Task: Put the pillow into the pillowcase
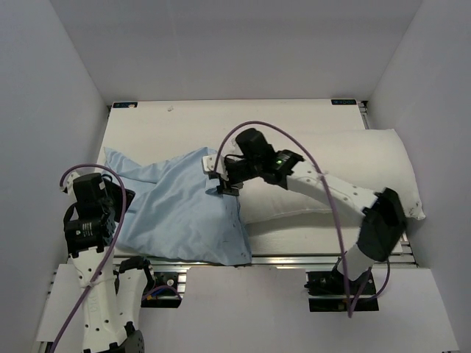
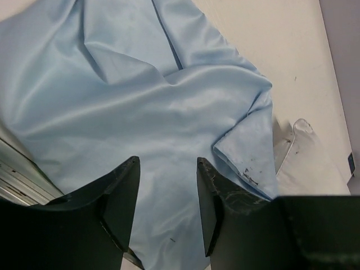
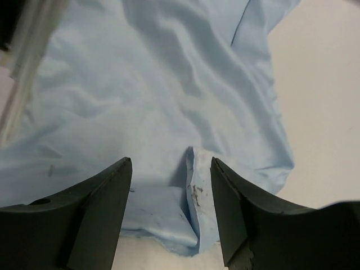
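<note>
2 grippers of mine, both with fingers spread and nothing caught between them. My left gripper (image 2: 167,163) hangs over the pillowcase (image 1: 176,209), which lies crumpled left of centre in the top view, reaching the lower edge of the table (image 1: 184,121). My right gripper (image 3: 171,163) hovers above the pillowcase's folded hem near the frame's middle. The pillow (image 1: 346,173) lies across the right half, its left end meeting the blue cloth.

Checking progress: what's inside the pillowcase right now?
Most of the pillow lies outside. Its end meets the pillowcase edge; the cloth hides whether any is inside.
</note>
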{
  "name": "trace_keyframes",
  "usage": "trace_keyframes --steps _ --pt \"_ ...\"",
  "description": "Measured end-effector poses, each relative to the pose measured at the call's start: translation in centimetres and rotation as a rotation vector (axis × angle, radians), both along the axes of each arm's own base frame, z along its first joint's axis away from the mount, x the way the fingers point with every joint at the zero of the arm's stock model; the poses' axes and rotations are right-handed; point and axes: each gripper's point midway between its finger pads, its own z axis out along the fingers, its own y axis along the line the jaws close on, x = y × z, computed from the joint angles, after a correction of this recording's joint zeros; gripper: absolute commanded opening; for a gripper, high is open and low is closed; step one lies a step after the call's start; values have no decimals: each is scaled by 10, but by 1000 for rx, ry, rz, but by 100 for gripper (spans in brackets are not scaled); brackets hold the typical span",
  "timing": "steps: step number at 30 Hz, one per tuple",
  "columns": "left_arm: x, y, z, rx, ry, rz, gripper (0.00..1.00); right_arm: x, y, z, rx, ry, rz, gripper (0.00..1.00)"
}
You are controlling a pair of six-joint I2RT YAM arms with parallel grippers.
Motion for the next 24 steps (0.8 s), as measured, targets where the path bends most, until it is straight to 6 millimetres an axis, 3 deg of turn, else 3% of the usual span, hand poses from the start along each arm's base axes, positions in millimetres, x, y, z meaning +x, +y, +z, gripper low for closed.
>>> trace_keyframes --steps 6,9,12,18,24 --pt "4 -9 -4 -34 -9 -43 55 33 16 -108 -239 26 -61 65" --pt "3 -11 -3 -40 -19 -52 55 35 18 -142 -329 -11 -73 65" --pt "2 -13 -2 -40 -30 -55 55 38 25 -154 -378 -75 -86 64" --pt "-2 -14 -6 -42 -25 -56 55 61 46 -160 -400 -228 -140 62" --pt "-4 -14 -9 -43 -23 -57 55 96 43 -182 -465 -359 -229 55"
